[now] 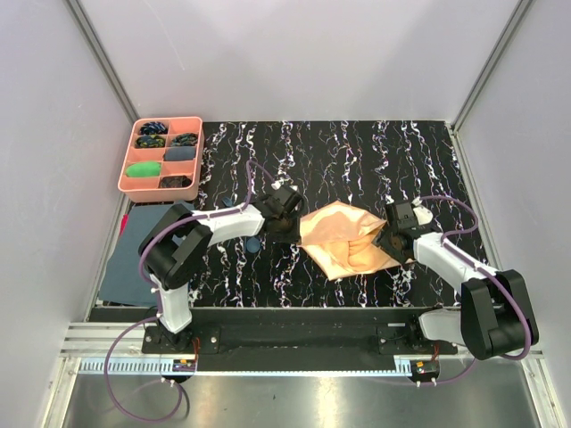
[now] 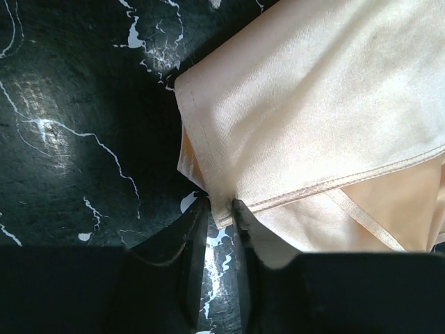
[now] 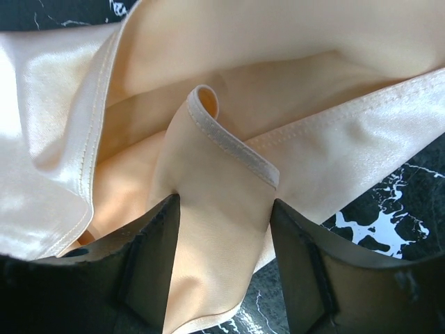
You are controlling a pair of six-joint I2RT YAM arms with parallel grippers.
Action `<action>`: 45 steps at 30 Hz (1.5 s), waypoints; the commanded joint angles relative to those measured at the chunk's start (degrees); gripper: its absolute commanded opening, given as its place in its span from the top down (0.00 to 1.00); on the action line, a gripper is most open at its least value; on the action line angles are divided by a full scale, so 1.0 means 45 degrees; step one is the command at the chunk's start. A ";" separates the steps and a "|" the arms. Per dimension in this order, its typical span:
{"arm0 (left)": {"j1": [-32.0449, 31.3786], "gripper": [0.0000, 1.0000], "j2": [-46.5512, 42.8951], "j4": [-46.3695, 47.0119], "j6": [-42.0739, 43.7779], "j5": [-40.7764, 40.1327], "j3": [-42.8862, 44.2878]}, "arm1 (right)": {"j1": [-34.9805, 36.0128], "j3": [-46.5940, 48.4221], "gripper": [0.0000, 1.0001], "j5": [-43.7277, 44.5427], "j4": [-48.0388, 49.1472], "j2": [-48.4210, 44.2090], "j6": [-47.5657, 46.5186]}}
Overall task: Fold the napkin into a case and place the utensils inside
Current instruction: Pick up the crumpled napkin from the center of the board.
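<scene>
The napkin (image 1: 345,234) lies crumpled and partly doubled over at the middle of the black marbled table (image 1: 357,152), a little below the centre of the overhead view, with one of my arms reaching in at each side of it. My left gripper (image 2: 221,210) meets the cloth at its left edge. In the left wrist view my two dark fingers (image 2: 195,240) stand close together at the bottom centre of the frame, closing on a hemmed corner of the peach fabric between their tips. The rest of the cloth spreads up and to the right across that frame, with a second stitched edge running slantwise under the top layer. My right gripper (image 3: 224,212) is at the napkin's right edge. In the right wrist view its fingers (image 3: 299,250) stand well apart at the bottom of the frame, and a rolled, upright fold with a stitched hem rises between them. The fabric touches both inner faces, but I cannot tell whether I am squeezing it or merely straddling it. More loose layers billow to the upper left of that frame. In the upper left of the overhead view a pink compartment tray (image 1: 128,175) sits at the table's corner. Below it, along the left edge, lies a dark blue-grey cloth (image 1: 132,259), well apart from the napkin.
</scene>
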 commanded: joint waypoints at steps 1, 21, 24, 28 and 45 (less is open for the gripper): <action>0.0128 0.74 0.0035 0.0537 -0.0137 0.0236 -0.0125 | -0.0069 0.0508 0.39 0.0805 0.0290 -0.0073 -0.0290; 0.0499 1.00 -0.8510 0.2136 0.0879 0.1680 -0.0574 | -0.0049 0.3630 1.00 -0.0051 -0.3438 -0.4733 -0.1890; 0.0499 1.00 -1.0463 0.2528 0.0994 0.1816 -0.0692 | -0.0049 0.4704 1.00 -0.0946 -0.4006 -0.6451 -0.2495; 0.0479 1.00 -1.2520 0.2549 0.1366 0.1914 -0.0284 | -0.0049 0.6088 1.00 -0.2882 -0.3636 -0.8292 -0.3530; 0.2211 1.00 -0.8408 -0.0207 -0.0898 -0.2228 0.4616 | -0.0088 0.9038 1.00 -0.0075 -0.1275 -0.4258 -0.3765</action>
